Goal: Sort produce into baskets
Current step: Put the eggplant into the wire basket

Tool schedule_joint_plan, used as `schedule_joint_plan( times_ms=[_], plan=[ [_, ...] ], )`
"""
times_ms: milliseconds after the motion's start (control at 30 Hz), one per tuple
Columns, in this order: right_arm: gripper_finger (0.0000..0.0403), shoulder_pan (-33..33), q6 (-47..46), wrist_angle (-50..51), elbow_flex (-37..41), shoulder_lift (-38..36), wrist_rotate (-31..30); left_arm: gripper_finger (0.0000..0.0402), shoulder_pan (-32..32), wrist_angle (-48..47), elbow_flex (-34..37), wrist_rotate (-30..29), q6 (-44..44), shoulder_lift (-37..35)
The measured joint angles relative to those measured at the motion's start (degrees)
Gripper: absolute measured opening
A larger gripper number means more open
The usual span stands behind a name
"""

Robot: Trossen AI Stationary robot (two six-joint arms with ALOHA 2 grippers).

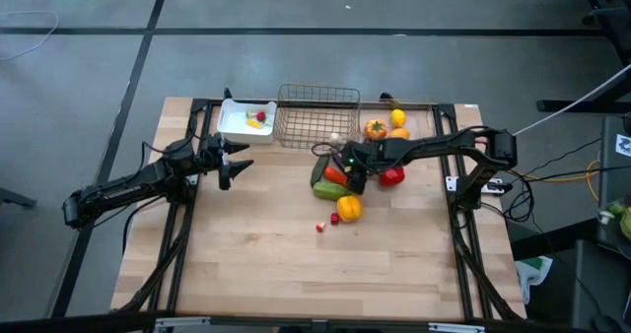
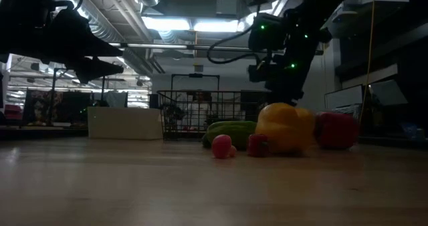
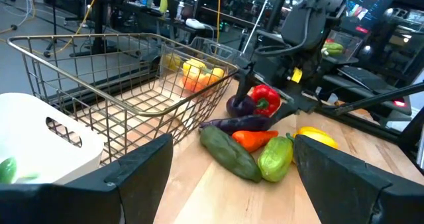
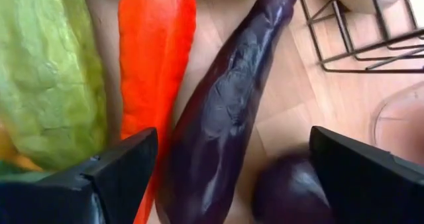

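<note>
Two tools, both released. Right tool (image 4: 225,177) low over the produce cluster at worktop centre, jaws astride long dark-purple eggplant (image 4: 228,111), w/ orange carrot (image 4: 156,58) and green cucumber (image 4: 50,71) alongside, round purple onion (image 4: 291,194) just beside. Left tool (image 1: 235,164) waits near white shallow tray (image 1: 237,126), next to grey wire-mesh basket (image 1: 317,116).

Risk: items packed tight; closing may catch carrot too, or roll onion away.

Unclear: clear bin only a faint edge; tray contents too small to ID.
</note>
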State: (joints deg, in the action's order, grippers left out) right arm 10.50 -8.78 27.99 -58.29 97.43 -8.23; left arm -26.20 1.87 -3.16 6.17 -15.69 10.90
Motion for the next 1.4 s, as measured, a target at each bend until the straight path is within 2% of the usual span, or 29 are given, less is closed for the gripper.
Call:
schedule_joint_plan(
  times_ms=[133,267,633,767,867,1067,1400],
  plan=[
    [0.0388,0.0,-0.5,-1.3,2.0,0.0,-0.2,0.031,0.0,0.0,0.0,0.0,0.0,0.0],
    [0.036,0.0,-2.0,-1.4,3.3,0.0,0.5,0.031,0.0,0.0,0.0,0.0,0.0,0.0],
    [0.02,0.0,-2.1,-1.6,3.3,0.0,7.8,0.031,0.0,0.0,0.0,0.0,0.0,0.0],
    [0.0161,0.0,-2.1,-0.8,2.7,0.0,9.8,0.031,0.0,0.0,0.0,0.0,0.0,0.0],
    [0.0159,0.0,-2.1,0.4,1.8,-0.2,10.0,0.031,0.0,0.0,0.0,0.0,0.0,0.0],
    [0.0183,0.0,-1.9,5.1,-1.1,-1.7,10.0,0.031,0.0,0.0,0.0,0.0,0.0,0.0],
    [0.0184,0.0,-1.2,18.0,-11.1,-2.3,10.9,0.031,0.0,0.0,0.0,0.0,0.0,0.0]
  ],
)
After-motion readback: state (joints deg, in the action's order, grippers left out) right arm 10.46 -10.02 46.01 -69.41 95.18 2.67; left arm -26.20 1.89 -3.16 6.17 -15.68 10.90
